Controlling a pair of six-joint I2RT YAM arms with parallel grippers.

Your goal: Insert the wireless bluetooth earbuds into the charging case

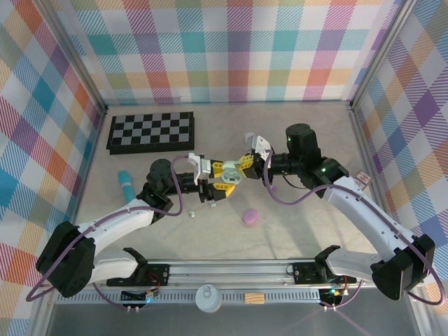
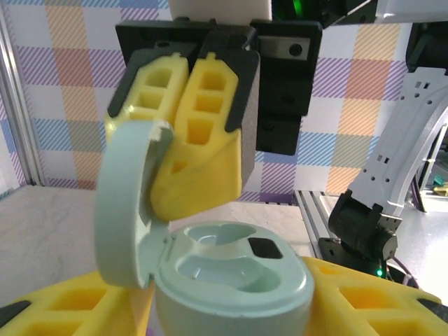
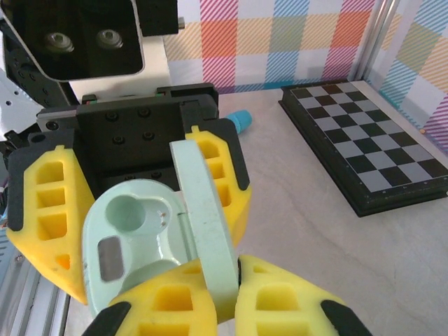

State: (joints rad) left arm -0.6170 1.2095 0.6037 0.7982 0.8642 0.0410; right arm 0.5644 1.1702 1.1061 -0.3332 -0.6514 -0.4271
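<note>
1. Charging case (image 2: 234, 276): mint, held in air over mid-tabletop. The left tool (image 2: 231, 311) is clamped on its body, and the right tool (image 3: 225, 283) is pinched together on the raised lid (image 2: 126, 203).
2. Mouth faces up, both wells empty. Lid stands near upright, hinge toward the far edge. Long axis: cannot tell, views foreshortened.
3. Earbud (image 1: 190, 211): white, on the tabletop toward the near edge, left of centre.
4. Step: case open, nothing loaded. Next, likely: right tool releases lid, fetches the bud, seats it in a well.

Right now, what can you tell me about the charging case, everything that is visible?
The charging case is pale mint, smooth plastic by its look, rounded, held in mid-air. Its hinged lid stands open, pinched by the right claw; the left claw grips the body from both sides. Both earbud wells are empty, with a small dark rectangle beside them.
</note>
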